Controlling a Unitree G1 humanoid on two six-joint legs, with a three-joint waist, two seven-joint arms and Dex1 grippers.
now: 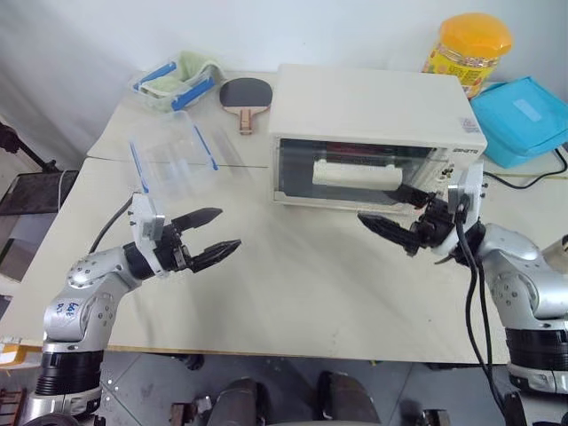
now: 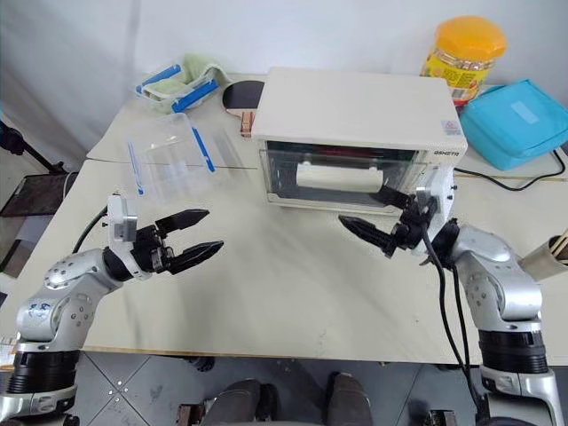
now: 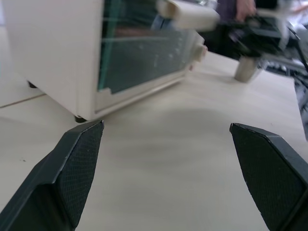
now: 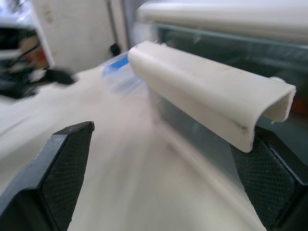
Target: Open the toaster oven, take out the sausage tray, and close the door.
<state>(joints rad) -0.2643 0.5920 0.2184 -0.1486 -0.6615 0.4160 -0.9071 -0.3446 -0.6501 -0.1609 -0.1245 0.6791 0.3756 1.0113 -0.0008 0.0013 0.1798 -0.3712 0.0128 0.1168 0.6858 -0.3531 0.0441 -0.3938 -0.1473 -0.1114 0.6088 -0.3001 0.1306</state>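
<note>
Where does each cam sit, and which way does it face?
Head stereo pair: high, facing forward and down at the toaster oven on the table; both arms, left gripper and right gripper open.
Left wrist: low, along its fingers toward the oven's corner.
Right wrist: along its fingers, close under the door handle.
Shared: the oven.

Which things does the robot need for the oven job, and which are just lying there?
Needed: toaster oven, its door, both grippers.

Just lying there: clear box, paddle, yellow-lidded jar, blue pouch, box with green cloth.
</note>
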